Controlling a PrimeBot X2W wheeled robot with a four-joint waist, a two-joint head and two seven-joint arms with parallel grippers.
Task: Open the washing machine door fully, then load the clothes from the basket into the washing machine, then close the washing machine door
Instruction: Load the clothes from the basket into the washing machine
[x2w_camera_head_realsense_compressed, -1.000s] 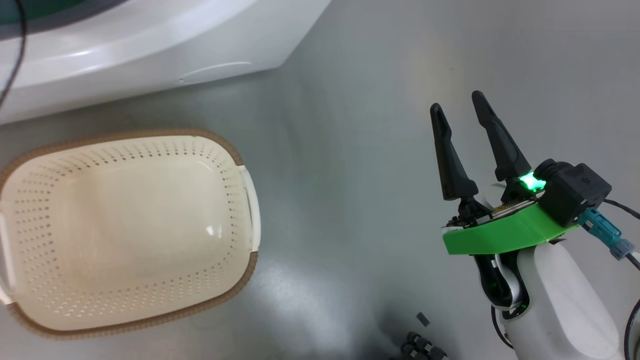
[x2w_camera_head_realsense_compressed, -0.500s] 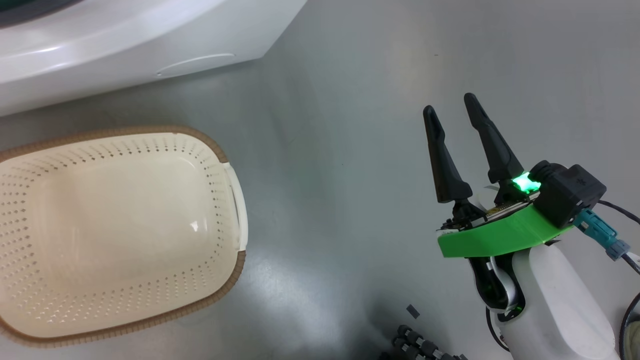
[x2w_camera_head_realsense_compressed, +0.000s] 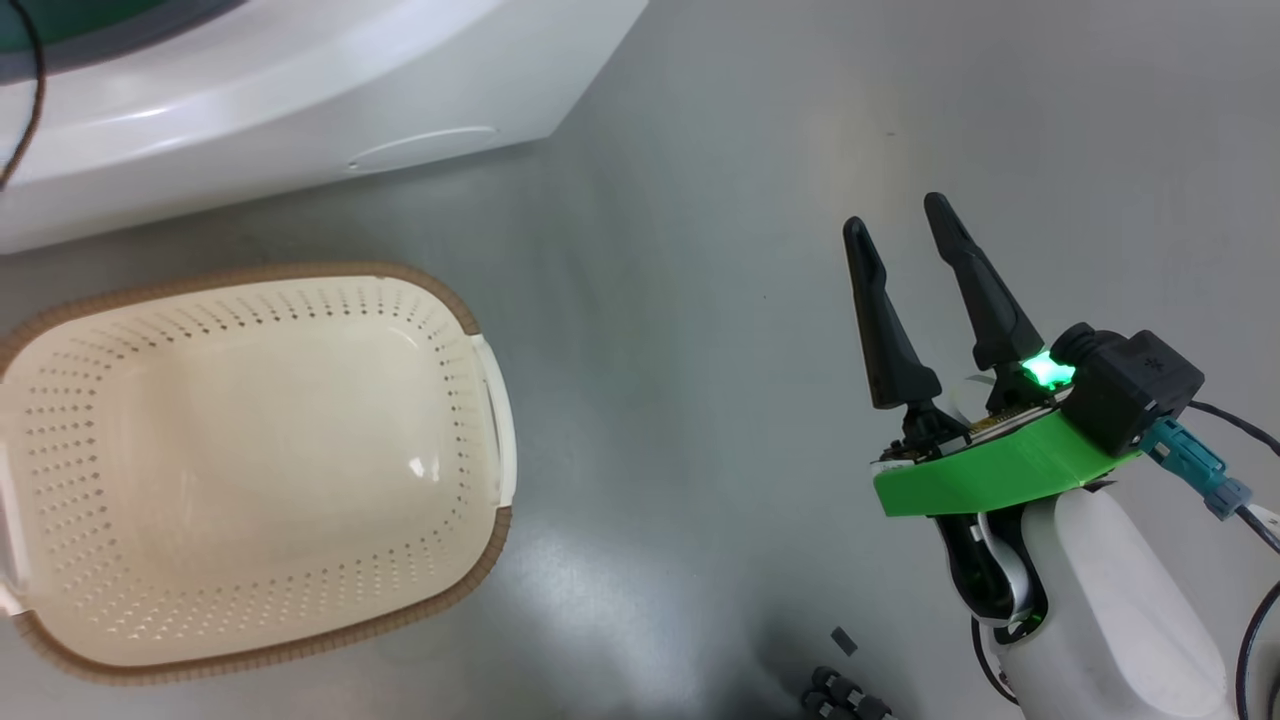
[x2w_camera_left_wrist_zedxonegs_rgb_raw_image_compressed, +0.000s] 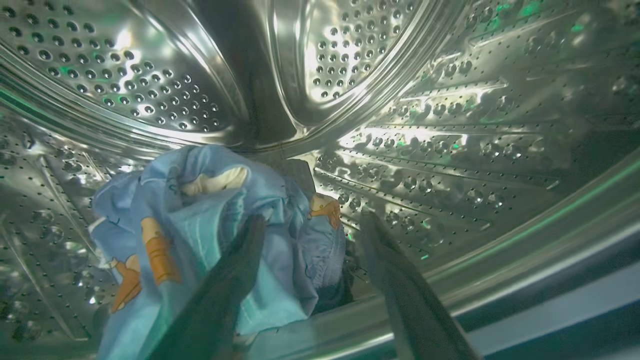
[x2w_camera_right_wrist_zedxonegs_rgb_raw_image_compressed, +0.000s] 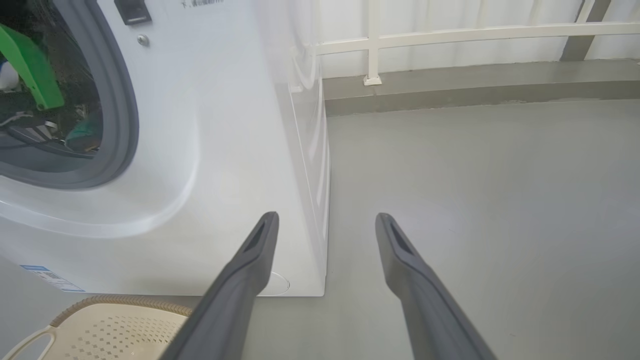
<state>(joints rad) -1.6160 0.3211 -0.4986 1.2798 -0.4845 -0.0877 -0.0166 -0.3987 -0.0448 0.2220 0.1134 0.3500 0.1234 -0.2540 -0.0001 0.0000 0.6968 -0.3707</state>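
Cream basket (x2w_camera_head_realsense_compressed: 300, 272) lies empty as before; right hand (x2w_camera_head_realsense_compressed: 894, 216) stays spread.

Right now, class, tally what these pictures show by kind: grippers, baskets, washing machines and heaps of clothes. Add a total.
Grippers: 2 (left gripper, right gripper)
Basket: 1
Washing machine: 1
Heap of clothes: 1
Total: 5
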